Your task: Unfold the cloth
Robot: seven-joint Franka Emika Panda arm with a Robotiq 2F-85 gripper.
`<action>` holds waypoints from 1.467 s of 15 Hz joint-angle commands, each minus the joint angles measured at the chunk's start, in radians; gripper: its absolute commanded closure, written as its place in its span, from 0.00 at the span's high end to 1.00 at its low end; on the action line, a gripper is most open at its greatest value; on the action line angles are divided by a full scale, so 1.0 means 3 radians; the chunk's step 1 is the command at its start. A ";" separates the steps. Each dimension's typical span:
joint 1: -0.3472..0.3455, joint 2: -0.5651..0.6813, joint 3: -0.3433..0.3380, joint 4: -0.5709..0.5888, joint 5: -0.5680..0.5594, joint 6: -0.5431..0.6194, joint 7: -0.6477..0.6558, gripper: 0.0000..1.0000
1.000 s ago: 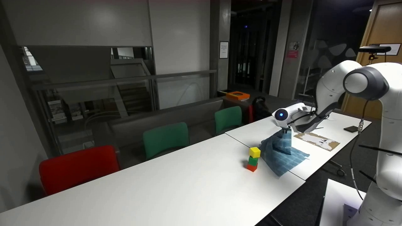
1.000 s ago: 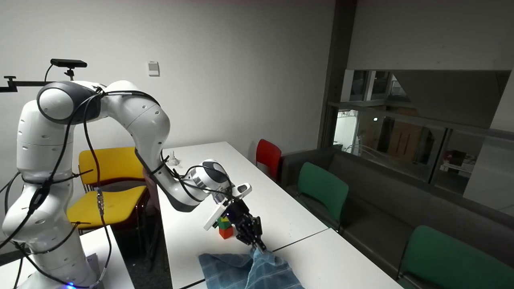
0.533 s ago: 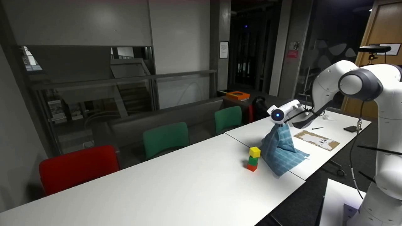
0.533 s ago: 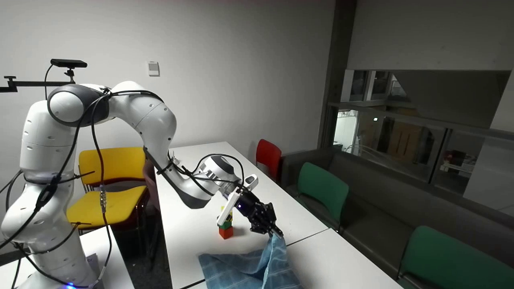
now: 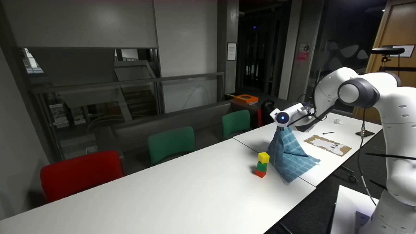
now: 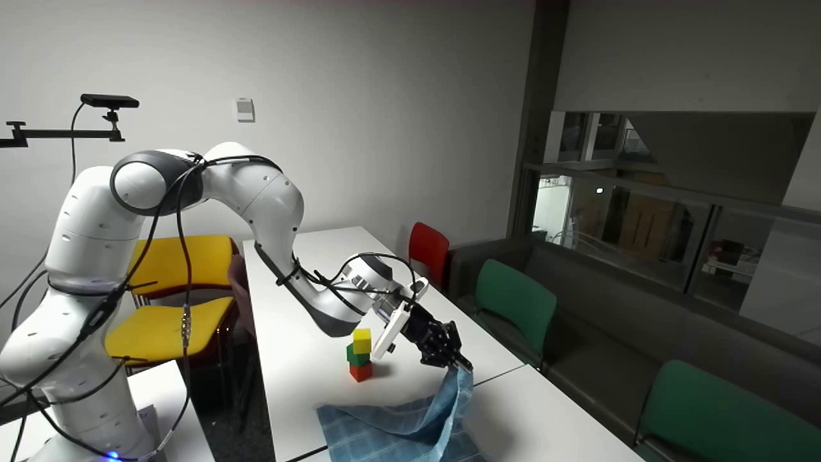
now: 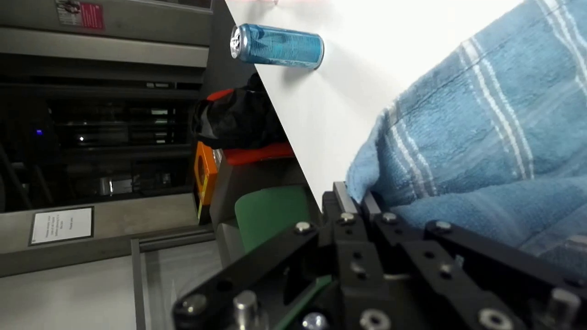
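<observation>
Cloth is lying partly on the white table and partly hanging from the gripper, whose jaws are pinching a small bit of its edge; in the wrist view the fabric is spreading from one to four o'clock of that pinch.

The hold is looking shallow to me, so a quick or steep pull would be risking a slipped edge and a flap dropped in a heap. With nothing visibly pinning the resting part, a long sideways draw might be dragging the whole cloth along rather than unfolding it. A stack of three blocks is standing near the cloth but apart from it, towards eleven o'clock in an exterior view; the blocks are sitting slightly out of line, so a low swing of the arm or a flicking hem could be toppling them.

Among containers, a blue can is standing on the table at eleven o'clock of the gripper in the wrist view, apart from the cloth; its contents are not showing. An orange box-like thing is resting farther off, its inside indistinct.
</observation>
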 commanded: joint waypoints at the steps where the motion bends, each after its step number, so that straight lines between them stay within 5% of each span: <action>1: 0.0009 0.0083 0.0128 0.0233 -0.0017 -0.0113 -0.0105 0.01; 18: 0.0329 0.0158 0.0467 0.0473 0.0075 -0.0182 -0.0804 0.01; 22: 0.0352 0.0206 0.0506 0.0516 0.0388 -0.0281 -0.1079 0.01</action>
